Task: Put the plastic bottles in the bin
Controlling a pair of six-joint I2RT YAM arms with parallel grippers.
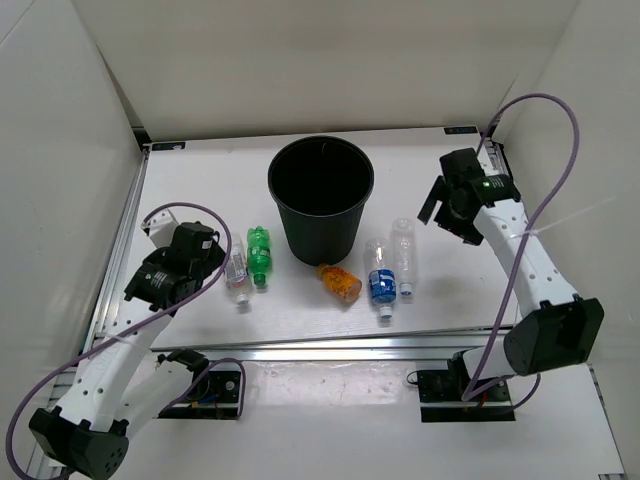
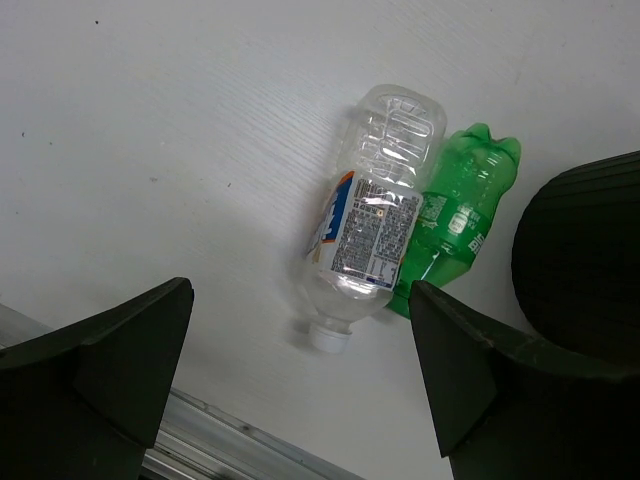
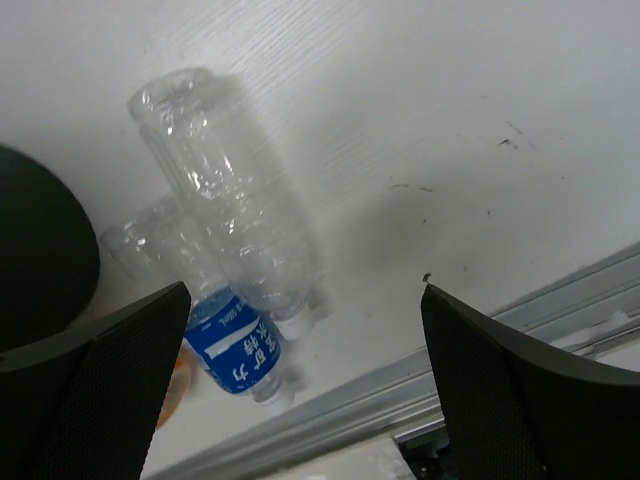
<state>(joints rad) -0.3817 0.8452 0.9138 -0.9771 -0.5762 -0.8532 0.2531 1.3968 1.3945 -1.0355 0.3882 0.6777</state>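
The black bin (image 1: 321, 197) stands upright at the table's middle back. Five bottles lie in front of it: pinkish-label clear (image 1: 237, 275) and green (image 1: 260, 254) at the left, orange (image 1: 339, 281) in the middle, blue-label clear (image 1: 381, 279) and plain clear (image 1: 403, 255) at the right. My left gripper (image 1: 218, 258) is open and empty beside the pinkish-label bottle (image 2: 372, 215), with the green bottle (image 2: 460, 212) beyond it. My right gripper (image 1: 436, 205) is open and empty above the table, right of the plain clear bottle (image 3: 230, 200) and the blue-label bottle (image 3: 230, 345).
White walls close in the table at the back and sides. A metal rail (image 1: 340, 348) runs along the near edge. The bin's dark wall (image 2: 585, 260) shows at the right of the left wrist view and at the left edge of the right wrist view (image 3: 40, 260).
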